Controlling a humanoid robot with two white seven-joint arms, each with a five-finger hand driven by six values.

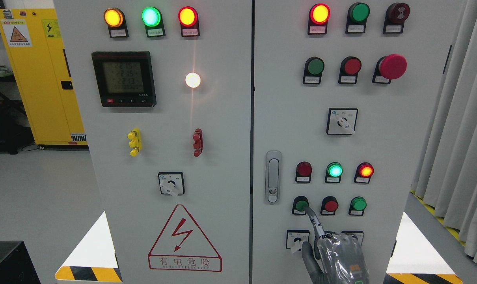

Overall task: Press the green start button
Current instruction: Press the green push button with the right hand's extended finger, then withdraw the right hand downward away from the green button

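Green, round, dark-collared: the start button (pixel 301 205) sits low on the right-hand door of the grey cabinet (pixel 380 150), leftmost in a row of three, with a red button (pixel 330 205) beside it and a brighter green button (pixel 358 204) at the far end. A small label plate sits under it; the print is too small to read. Its face looks duller than the lit green lamp (pixel 334 170) in the row above.

My right hand (pixel 333 252) comes up from the bottom edge, right of the middle. Index finger (pixel 312 219) stretched out straight, tip at the lower right rim of the start button, touching it as far as I can judge. Other fingers folded back against the palm, thumb off to the left, holding nothing. Hand looks wrapped in clear film over grey.

My knuckles cover part of a small rotary switch (pixel 297 239) below the button row. Door latch (pixel 273 177) stands just left of the start button. Left door carries a meter display (pixel 124 79) and a red lightning warning triangle (pixel 184 238). Yellow cabinet (pixel 37 79) at far left, grey curtain (pixel 459 138) at right
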